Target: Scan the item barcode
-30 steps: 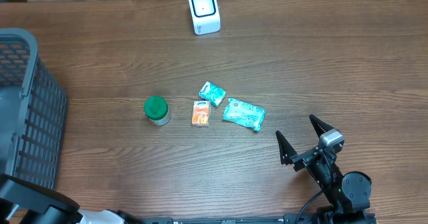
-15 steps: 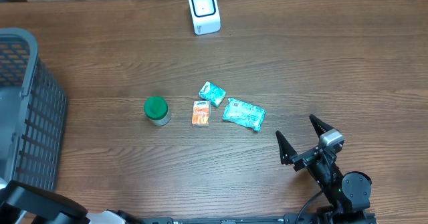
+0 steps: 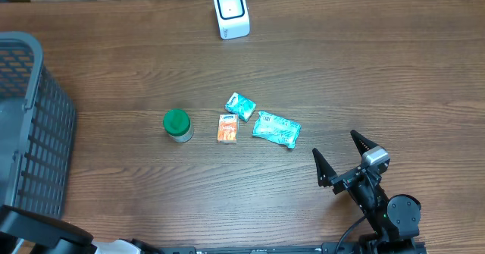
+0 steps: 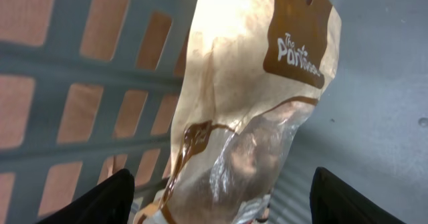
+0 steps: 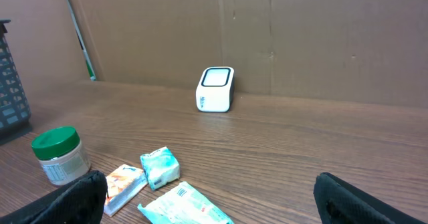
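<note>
Brown wood-grain table (image 3: pixel 364 72), cardboard wall (image 5: pixel 321 23) behind white scanner (image 3: pixel 231 12), grey basket (image 3: pixel 38 133) (brown paper bag (image 4: pixel 247 103) inside); left gripper (image 4: pixel 222 177) and right gripper (image 3: pixel 334 143) both spread, holding nothing.

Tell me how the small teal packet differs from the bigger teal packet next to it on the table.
The small teal packet is roughly square; the bigger teal packet is oblong and clearly larger. The small one sits just above the orange packet in the overhead view; the bigger one lies to that packet's right. Both have teal wrappers and lie flat.
</note>
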Robot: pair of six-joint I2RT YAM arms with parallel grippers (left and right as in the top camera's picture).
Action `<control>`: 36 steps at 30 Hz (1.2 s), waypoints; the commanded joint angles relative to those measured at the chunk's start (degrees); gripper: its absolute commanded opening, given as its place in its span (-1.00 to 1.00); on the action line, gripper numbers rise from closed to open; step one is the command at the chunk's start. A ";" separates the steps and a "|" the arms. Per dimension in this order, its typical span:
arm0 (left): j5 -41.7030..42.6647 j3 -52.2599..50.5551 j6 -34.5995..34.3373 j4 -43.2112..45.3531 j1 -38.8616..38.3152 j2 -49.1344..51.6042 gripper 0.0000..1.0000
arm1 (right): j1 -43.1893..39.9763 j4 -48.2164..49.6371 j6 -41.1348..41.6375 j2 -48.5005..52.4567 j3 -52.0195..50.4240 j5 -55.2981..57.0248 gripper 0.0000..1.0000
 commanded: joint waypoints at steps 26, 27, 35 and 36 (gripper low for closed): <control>9.84 -0.13 1.25 -0.50 3.02 8.35 0.13 | 0.22 0.33 0.39 -0.57 -0.59 -0.28 1.00; 10.51 -0.13 1.25 -1.01 2.86 8.74 0.11 | 0.22 0.35 0.39 -0.57 -0.59 -0.28 1.00; 10.54 -0.13 1.33 -1.86 -1.60 8.94 0.03 | 0.22 0.33 0.39 -0.57 -0.59 -0.28 1.00; 10.54 -0.13 1.33 -1.92 -2.32 8.94 0.03 | 0.22 0.33 0.39 -0.57 -0.59 -0.28 0.99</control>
